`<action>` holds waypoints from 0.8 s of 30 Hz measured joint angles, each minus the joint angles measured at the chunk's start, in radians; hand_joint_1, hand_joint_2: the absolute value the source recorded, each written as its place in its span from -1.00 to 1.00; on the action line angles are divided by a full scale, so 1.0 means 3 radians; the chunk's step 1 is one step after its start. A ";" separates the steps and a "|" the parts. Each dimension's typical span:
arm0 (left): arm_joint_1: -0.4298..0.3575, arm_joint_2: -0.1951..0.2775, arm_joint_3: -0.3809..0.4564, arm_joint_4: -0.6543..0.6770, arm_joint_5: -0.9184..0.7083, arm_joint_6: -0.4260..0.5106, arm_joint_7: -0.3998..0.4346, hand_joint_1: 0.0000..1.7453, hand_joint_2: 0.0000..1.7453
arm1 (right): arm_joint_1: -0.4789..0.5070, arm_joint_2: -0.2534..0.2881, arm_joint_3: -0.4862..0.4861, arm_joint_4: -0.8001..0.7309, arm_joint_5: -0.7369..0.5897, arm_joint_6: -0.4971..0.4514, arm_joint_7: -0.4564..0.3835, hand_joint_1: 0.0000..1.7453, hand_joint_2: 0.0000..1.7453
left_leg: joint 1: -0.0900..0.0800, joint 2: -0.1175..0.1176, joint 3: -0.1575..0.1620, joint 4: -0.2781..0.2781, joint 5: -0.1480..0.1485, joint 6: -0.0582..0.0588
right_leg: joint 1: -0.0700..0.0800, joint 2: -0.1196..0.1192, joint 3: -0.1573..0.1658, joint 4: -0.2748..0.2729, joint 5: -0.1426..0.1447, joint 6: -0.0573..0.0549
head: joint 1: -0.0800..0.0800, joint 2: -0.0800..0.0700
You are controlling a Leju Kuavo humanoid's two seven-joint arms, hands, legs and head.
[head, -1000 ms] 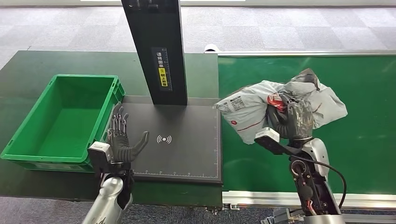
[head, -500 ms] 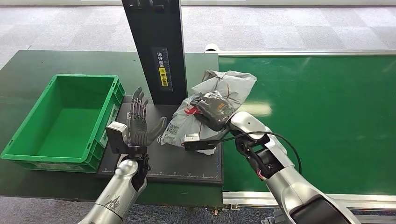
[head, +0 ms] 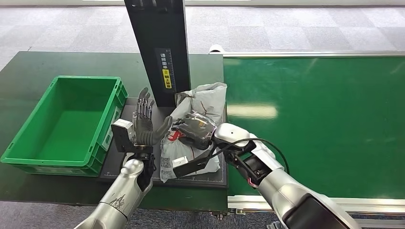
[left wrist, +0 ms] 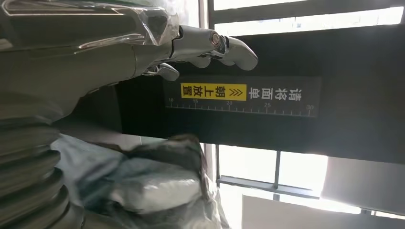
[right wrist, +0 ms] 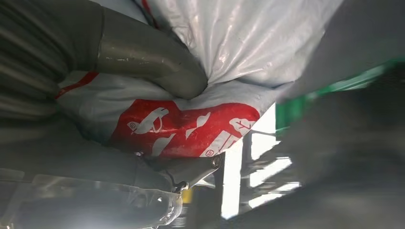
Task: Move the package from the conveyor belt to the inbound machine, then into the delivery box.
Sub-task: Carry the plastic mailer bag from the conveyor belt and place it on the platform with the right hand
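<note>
The package (head: 198, 102), a grey-white plastic mailer with red print (right wrist: 191, 129) and a label, hangs over the black scanning plate of the inbound machine (head: 143, 169), beside its black post (head: 160, 47). My right hand (head: 196, 130) grips its middle from the conveyor side; the thumb (right wrist: 148, 57) presses into the bag. My left hand (head: 143, 125) stands upright and open just left of the package, fingers spread, palm toward it; its fingers (left wrist: 215, 45) reach up to the left of the post's yellow label. The crumpled package (left wrist: 153, 183) lies close beside that hand.
The green delivery box (head: 64, 124) sits empty to the left of the plate, its rim close to my left hand. The green conveyor belt (head: 325, 119) stretches off on the right. The machine's post rises right behind the package.
My right hand has carried the package leftward from above the belt to over the scanning plate. My left hand rose and came closer to the package.
</note>
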State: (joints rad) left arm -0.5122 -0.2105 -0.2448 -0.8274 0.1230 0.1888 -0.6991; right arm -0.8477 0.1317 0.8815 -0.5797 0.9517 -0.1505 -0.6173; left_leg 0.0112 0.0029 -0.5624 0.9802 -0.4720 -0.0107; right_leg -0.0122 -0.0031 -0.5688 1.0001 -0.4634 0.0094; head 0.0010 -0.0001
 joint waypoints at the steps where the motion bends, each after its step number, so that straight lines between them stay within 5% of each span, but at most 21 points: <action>1: -0.0009 -0.0010 -0.0004 0.0018 0.0006 0.0007 0.0000 -1.00 1.00 | 0.0014 0.0027 0.0043 0.0007 -0.0025 -0.0006 0.0016 0.81 1.00 | 0.0001 0.0000 0.0000 0.0000 0.0000 0.0000 | 0.0001 0.0000 -0.0001 0.0000 0.0000 0.0000 | 0.0000 0.0000; 4: -0.0046 -0.0027 -0.0019 0.0068 0.0032 0.0033 0.0000 -1.00 1.00 | 0.0031 0.0107 0.0146 0.0039 -0.0116 -0.0012 0.0196 -0.44 1.00 | 0.0002 0.0000 -0.0001 0.0000 0.0000 0.0000 | 0.0002 0.0000 -0.0003 0.0000 0.0000 0.0000 | 0.0000 0.0000; 5: -0.0057 -0.0028 -0.0024 0.0080 0.0043 0.0037 0.0000 -1.00 1.00 | 0.0028 0.0124 0.0167 0.0058 -0.0161 -0.0011 0.0253 -0.66 1.00 | 0.0002 0.0000 -0.0001 -0.0001 0.0000 0.0000 | 0.0002 0.0000 -0.0003 0.0000 0.0000 0.0000 | 0.0000 0.0000; 13: -0.0079 -0.0026 -0.0044 0.0137 0.0073 0.0036 0.0000 -1.00 1.00 | 0.0013 0.0132 0.0218 0.0184 -0.0351 -0.0016 0.0280 -0.66 1.00 | -0.0001 -0.0001 -0.0001 0.0001 0.0000 0.0000 | -0.0001 0.0000 -0.0001 0.0000 0.0000 0.0000 | 0.0001 0.0000; 17: -0.0084 -0.0026 -0.0052 0.0143 0.0073 0.0036 0.0000 -1.00 1.00 | 0.0010 0.0132 0.0230 0.0214 -0.0361 -0.0019 0.0279 -0.98 1.00 | 0.0000 -0.0001 -0.0001 0.0001 0.0000 0.0000 | 0.0000 0.0000 -0.0001 0.0000 0.0000 0.0000 | 0.0001 -0.0001; 24: -0.0106 -0.0026 -0.0056 0.0191 0.0077 0.0028 0.0000 -1.00 1.00 | 0.0011 0.0097 0.0197 0.0246 -0.0557 -0.0089 0.0273 -1.00 1.00 | 0.0000 -0.0001 -0.0001 0.0001 0.0000 0.0000 | 0.0000 0.0000 -0.0002 0.0000 0.0000 0.0000 | 0.0001 0.0000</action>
State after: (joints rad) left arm -0.5440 -0.2183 -0.2617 -0.7701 0.1461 0.1973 -0.6992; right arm -0.8442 0.1610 0.9406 -0.5058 0.7844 -0.1773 -0.5353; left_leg 0.0111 0.0027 -0.5626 0.9803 -0.4720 -0.0107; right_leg -0.0122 -0.0030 -0.5692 1.0001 -0.4634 0.0095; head 0.0011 -0.0002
